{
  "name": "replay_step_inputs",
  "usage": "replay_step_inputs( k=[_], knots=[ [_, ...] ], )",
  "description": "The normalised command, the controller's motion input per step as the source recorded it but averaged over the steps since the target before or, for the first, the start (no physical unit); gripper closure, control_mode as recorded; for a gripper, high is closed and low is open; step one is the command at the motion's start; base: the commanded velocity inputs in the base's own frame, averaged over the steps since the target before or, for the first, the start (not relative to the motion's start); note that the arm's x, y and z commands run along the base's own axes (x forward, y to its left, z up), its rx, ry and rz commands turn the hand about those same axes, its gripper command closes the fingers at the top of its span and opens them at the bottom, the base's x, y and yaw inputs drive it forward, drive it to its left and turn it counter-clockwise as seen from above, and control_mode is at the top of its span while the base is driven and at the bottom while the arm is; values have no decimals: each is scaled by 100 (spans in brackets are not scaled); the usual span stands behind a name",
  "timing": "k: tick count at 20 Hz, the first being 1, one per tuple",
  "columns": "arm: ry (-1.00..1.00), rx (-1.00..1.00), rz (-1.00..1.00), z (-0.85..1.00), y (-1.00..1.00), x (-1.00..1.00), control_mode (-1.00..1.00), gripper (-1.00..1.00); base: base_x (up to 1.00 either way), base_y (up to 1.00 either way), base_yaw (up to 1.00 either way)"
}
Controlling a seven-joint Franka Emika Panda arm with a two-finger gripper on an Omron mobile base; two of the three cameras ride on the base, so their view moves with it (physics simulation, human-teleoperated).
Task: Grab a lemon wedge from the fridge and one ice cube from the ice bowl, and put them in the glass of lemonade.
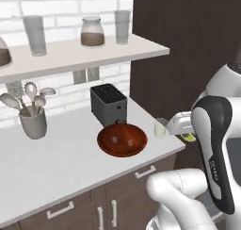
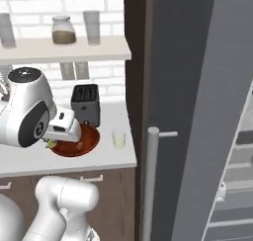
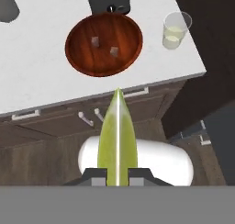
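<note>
- The pincer point(image 3: 117, 175) is closed narrowly on the lemon wedge point(image 3: 117, 138) — the yellow-green piece stands up between the two dark tips, its pointed end aimed toward the counter edge.
- In the left base view the lemon wedge point(image 1: 189, 137) peeks out beside the white hand, just off the counter's right corner and near the glass of lemonade point(image 1: 160, 128).
- The ice bowl point(image 3: 103, 44) sits on the white counter point(image 3: 41, 76), with two ice cubes point(image 3: 95, 41) lying apart on its reddish-brown floor.
- The glass of lemonade point(image 3: 175, 30) stands upright to the bowl's right, near the counter's corner, apart from the bowl.
- A dark toaster point(image 1: 108, 103) sits just behind the bowl; a grey utensil holder point(image 1: 33, 123) stands well to its left.
- The fridge point(image 2: 197, 111) is at the right of the right base view — its door open, pale shelves visible inside.
</note>
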Motion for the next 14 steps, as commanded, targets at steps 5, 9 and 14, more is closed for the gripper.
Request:
replay_step_inputs(
  k=[5,9,14],
  knots=[
    [0,0,0,0,0,0,100,100,42,29,-61],
    [0,0,0,0,0,0,100,100,52,16,-19],
    [0,0,0,0,0,0,100,100,59,1,-6]
  ],
)
